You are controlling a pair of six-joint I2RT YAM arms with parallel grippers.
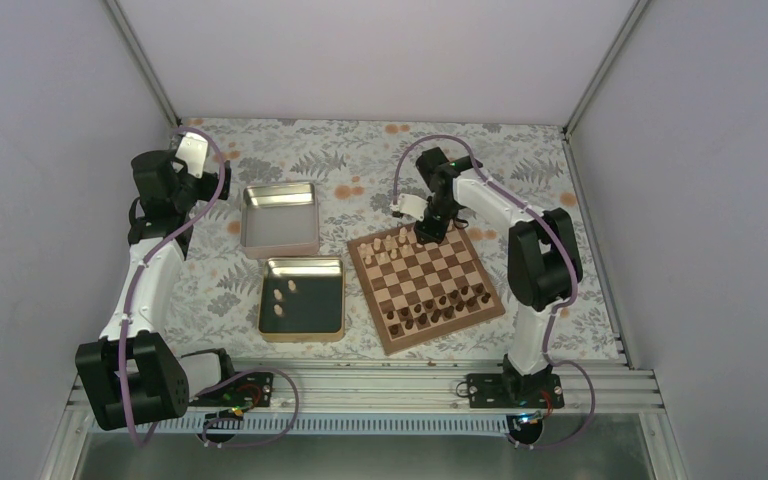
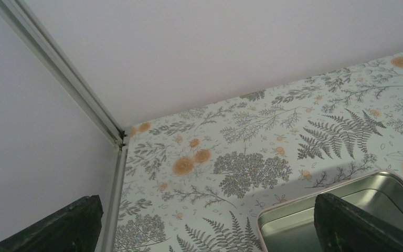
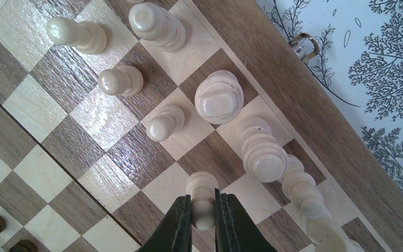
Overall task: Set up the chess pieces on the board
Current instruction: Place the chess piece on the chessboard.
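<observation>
Seating pale pawn [image 3: 202,191] on board [image 3: 304,105] | right fingers [image 3: 179,223] pinching it at 6 o'clock | left fingers [image 2: 357,226] spread, empty | next, likely: release, rise straight; neighbouring piece [image 3: 265,155] close at 2 o'clock

You have a silver-lined square tin [image 1: 280,215] just behind a dark-lined square tin [image 1: 317,300], both on the fern-print tablecloth [image 1: 360,150]; dark brown chessmen [image 1: 438,306] stand in two rows to their right.

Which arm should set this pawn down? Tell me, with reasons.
Right. The right gripper is shut on a pale pawn over the board; the left gripper hangs open, far off by a tin.
</observation>
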